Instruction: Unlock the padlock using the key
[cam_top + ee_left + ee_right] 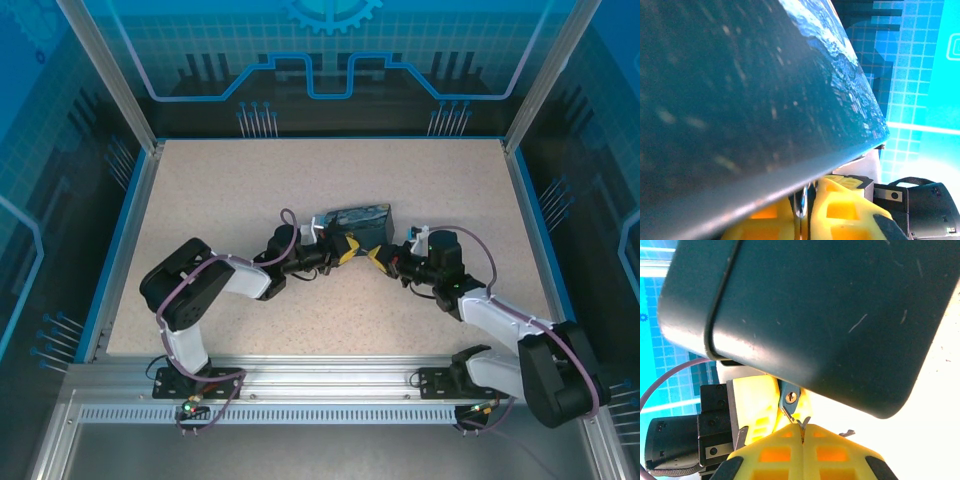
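— Where do we find the two arms?

— We see them meeting tip to tip near the middle of the desk (240, 190). The left end effector (350, 251) reaches in from the left and the right end effector (381, 259) from the right. Both are just in front of the blue swirl-painted box (360, 217).

— How does the right one stand?

— Clenched. In its wrist view we see the two yellow fingers pressed flat together, with the key (796, 420), a thin metal sliver, pinched at their very tips and sticking out ahead of them.

— And where does the key lead?

— It slants up and to the left toward a small blue piece with a brass-coloured spot, which we take for the padlock (790, 398). That piece sits under the dark lower edge of the box, against the tip of the left arm's yellow finger (757, 400). We cannot tell whether the key is in the lock or only touching it.

— What of the left one?

— Also clenched. In its own wrist view we see its yellow fingers close together, with a narrow shiny strip of metal caught between them. The box looms right above them. We take what it grips to be the padlock, though most of it is hidden there.
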